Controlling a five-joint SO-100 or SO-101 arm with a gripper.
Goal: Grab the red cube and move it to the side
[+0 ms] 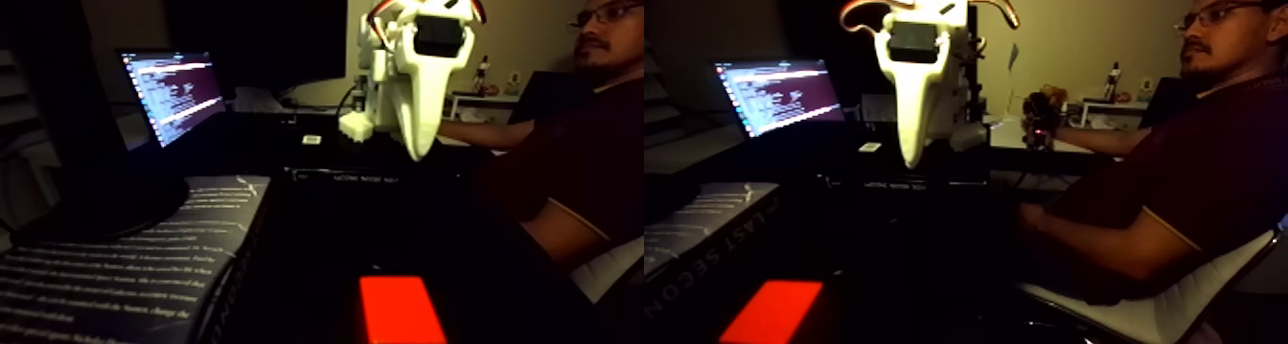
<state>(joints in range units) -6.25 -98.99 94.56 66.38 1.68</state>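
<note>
In the left half of the fixed view, the red cube point(401, 309) lies at the bottom edge on the dark table point(316, 233); the gripper point(418, 147) hangs above and behind it, well apart; a book point(125, 262) lies to the cube's left; a laptop point(172, 94) stands behind the book; a person point(575, 147) sits to the right, beside the table.

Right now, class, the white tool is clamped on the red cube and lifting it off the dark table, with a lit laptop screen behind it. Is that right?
Not quite. In the fixed view the tool hangs in the air well above the red cube, holding nothing. The cube lies on the dark table, apart from the tool. The lit laptop screen behind is correct.
</note>
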